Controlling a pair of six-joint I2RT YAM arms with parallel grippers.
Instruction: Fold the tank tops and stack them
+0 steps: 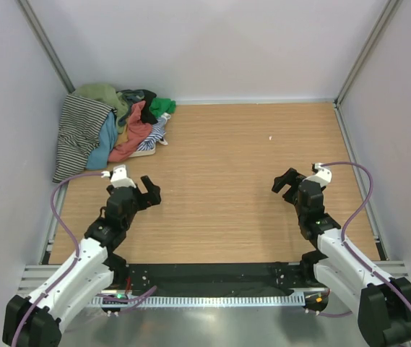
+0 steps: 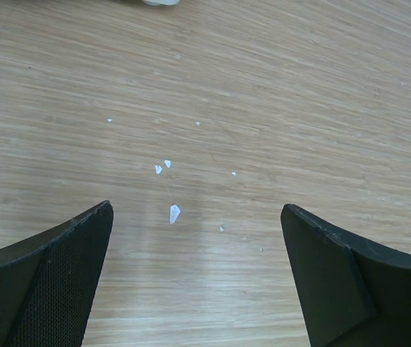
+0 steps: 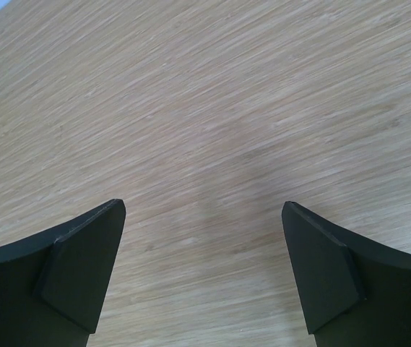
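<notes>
The left gripper (image 1: 149, 191) has its jaws spread wide and holds nothing, poised over the bare wooden table (image 1: 227, 159). Its wrist view shows only a few white specks (image 2: 175, 212) on the wood between its fingers. The right gripper (image 1: 284, 182) is likewise wide open and empty, touching nothing. The tank tops (image 1: 118, 123) lie in an unfolded heap in the far left corner, close beyond the left gripper. The striped one (image 1: 79, 134) is on the heap's left side.

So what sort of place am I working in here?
Probably a lab test cell: plain white panels on metal posts box in a wooden table, with tank tops heaped in its far-left corner.
</notes>
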